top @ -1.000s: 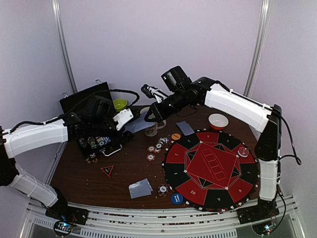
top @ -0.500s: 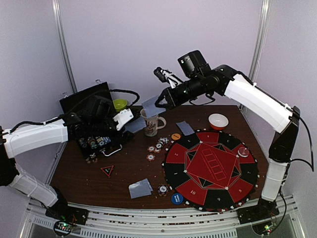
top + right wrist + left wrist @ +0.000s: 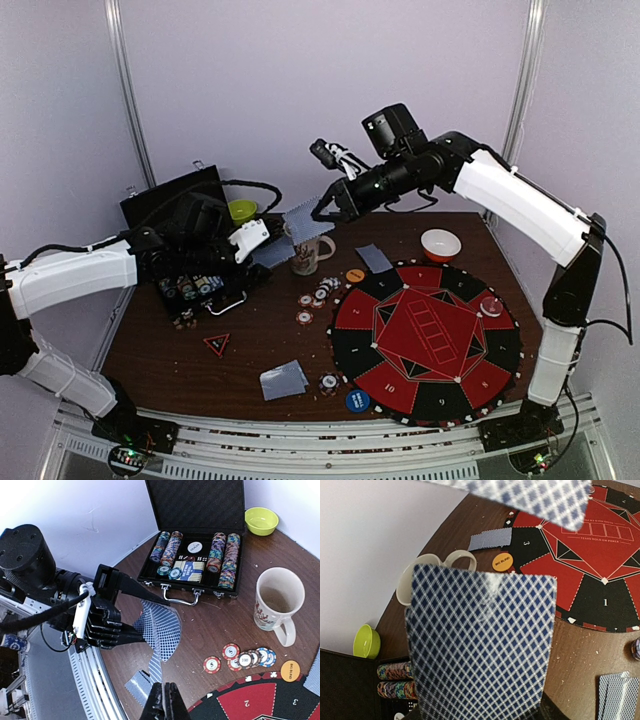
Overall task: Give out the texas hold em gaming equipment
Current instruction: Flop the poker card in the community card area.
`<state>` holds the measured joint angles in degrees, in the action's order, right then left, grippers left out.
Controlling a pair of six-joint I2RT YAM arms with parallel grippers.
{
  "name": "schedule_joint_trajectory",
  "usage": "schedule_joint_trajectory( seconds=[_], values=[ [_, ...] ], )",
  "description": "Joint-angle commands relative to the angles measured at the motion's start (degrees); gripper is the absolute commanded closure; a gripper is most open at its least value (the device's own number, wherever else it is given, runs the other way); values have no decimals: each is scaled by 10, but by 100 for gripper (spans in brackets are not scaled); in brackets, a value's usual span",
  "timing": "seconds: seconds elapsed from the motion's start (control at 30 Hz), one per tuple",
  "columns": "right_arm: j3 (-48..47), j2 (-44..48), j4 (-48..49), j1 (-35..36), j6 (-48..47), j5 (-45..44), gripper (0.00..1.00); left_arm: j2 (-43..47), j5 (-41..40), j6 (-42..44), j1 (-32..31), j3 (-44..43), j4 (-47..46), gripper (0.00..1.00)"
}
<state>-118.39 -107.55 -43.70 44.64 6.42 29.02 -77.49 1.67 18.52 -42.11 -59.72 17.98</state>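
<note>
Lifted away from the mug (image 3: 308, 256), the right claw (image 3: 322, 210) now hangs high above and slightly behind it, where a second ago it reached low beside the rim. Its jaws are pinched tight on a single blue-backed card (image 3: 303, 217), which dangles over the mug. Left of the mug, the left claw (image 3: 262, 250) is partly spread around the deck (image 3: 480, 645), holding it off the tabletop.

The step in hand looks like dealing this card to a seat on the red-and-black mat (image 3: 425, 335), right of the mug. The arm should swing right of the mug before descending, so the card's loose corner cannot catch the rim. The card should come low and flat before the jaws part, or it may flutter off its spot. Holding the deck steady keeps it ready for the next draw.
</note>
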Motion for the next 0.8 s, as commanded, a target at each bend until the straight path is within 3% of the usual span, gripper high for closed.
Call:
schedule_joint_trajectory(
  seconds=[0.0, 0.17, 0.47, 0.6, 0.77],
  values=[
    [52, 27, -3, -23, -6, 148, 100, 17, 3, 4, -2, 0, -32, 49],
    [98, 37, 39, -31, 19, 245, 100, 23, 32, 5, -2, 1, -32, 49],
    [112, 39, 48, -31, 45, 254, 100, 24, 38, 7, -2, 3, -31, 48],
    [102, 49, -19, -30, 3, 87, 100, 24, 24, 8, -2, 4, -31, 48],
    [169, 93, -59, 30, -128, -267, 100, 20, 4, 7, -2, 3, -32, 48]
  ],
)
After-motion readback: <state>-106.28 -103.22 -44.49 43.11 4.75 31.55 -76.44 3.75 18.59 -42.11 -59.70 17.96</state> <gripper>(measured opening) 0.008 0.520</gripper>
